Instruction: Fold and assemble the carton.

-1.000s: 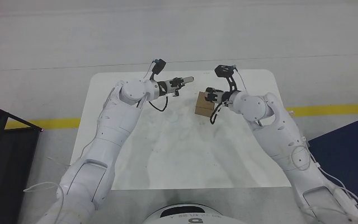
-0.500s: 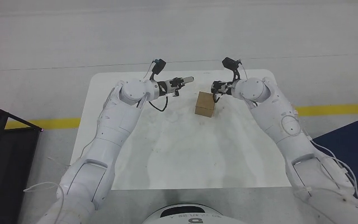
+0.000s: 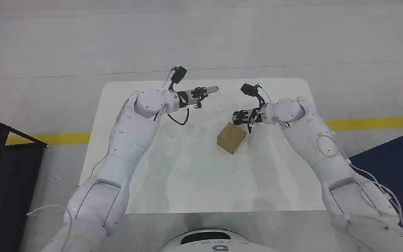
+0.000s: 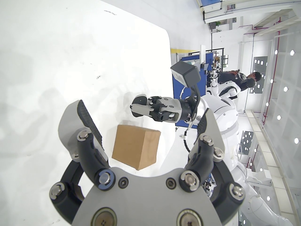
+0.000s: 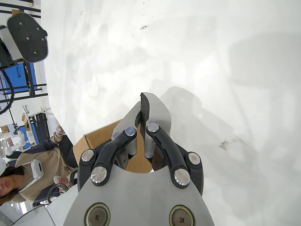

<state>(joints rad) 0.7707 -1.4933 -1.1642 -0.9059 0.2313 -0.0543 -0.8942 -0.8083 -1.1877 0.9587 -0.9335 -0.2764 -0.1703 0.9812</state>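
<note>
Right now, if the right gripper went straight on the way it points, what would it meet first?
Probably the bare table: the right gripper, shut, has the carton back behind its tip, not ahead; depth is unclear.

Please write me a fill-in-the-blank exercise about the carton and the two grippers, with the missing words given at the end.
1. The left gripper has its jaws ___.
2. The right gripper has its jaws ___, with nothing between them.
3. On the white table, the brown carton lies nearer to the ___ gripper.

Missing words: open; shut; right.
</note>
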